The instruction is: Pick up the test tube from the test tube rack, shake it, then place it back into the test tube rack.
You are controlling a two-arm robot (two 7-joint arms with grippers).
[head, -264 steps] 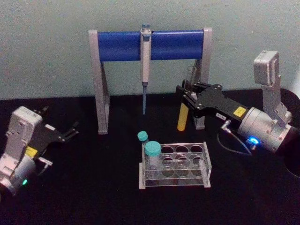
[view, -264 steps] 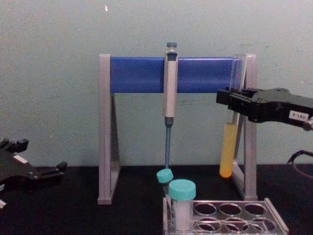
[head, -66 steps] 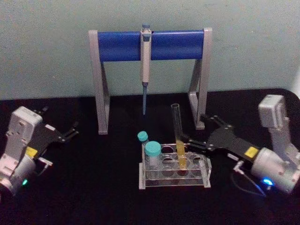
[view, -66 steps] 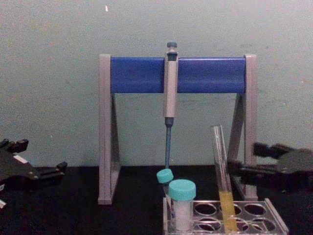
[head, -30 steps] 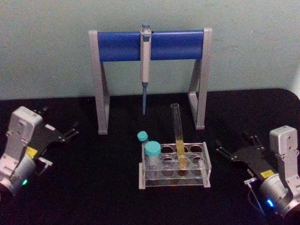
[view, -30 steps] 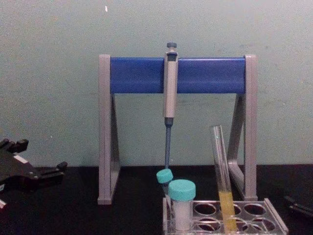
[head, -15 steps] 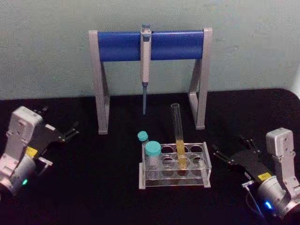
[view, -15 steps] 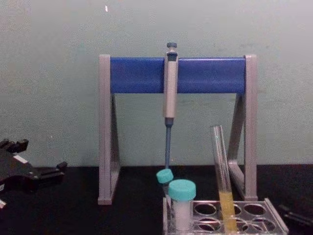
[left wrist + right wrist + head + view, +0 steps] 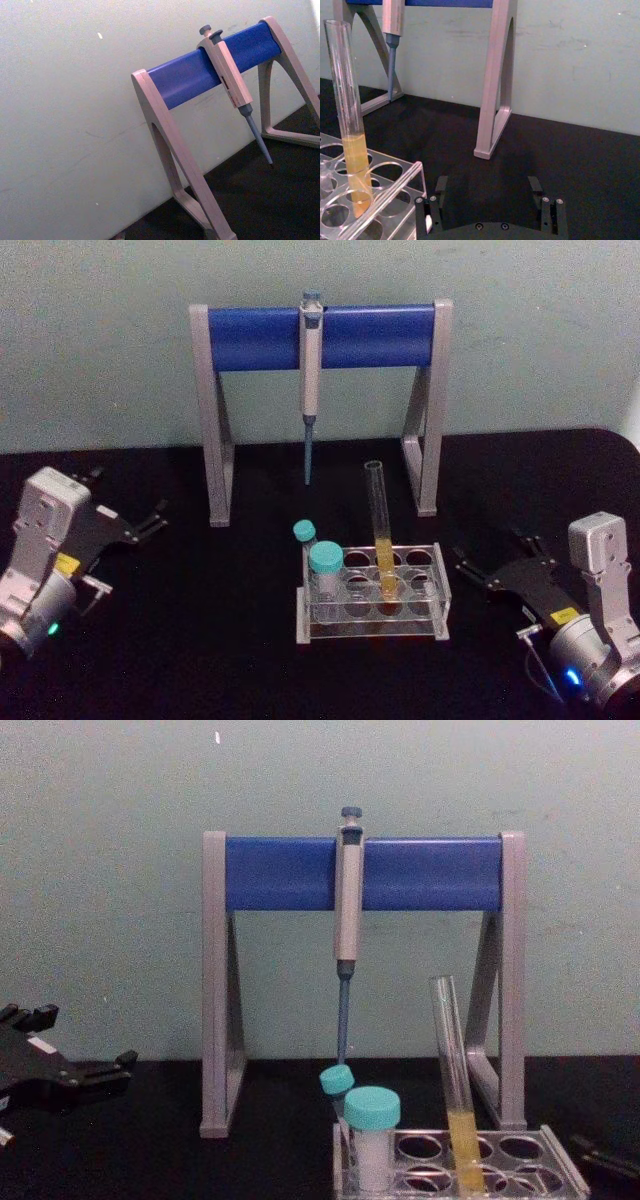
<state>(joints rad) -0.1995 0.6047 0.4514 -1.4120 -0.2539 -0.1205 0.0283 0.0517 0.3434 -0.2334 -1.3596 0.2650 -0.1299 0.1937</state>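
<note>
Basically done: right gripper (image 9: 490,565) is spread wide and empty at about 3 o'clock of the test tube rack (image 9: 372,624), just beside it. Left gripper (image 9: 140,522) also looks spread, parked well off at 9 o'clock. Test tube (image 9: 381,530) stands leaning slightly in a middle hole, yellow liquid low, untouched by either gripper. Judging by that, nothing left but retreat.
</note>
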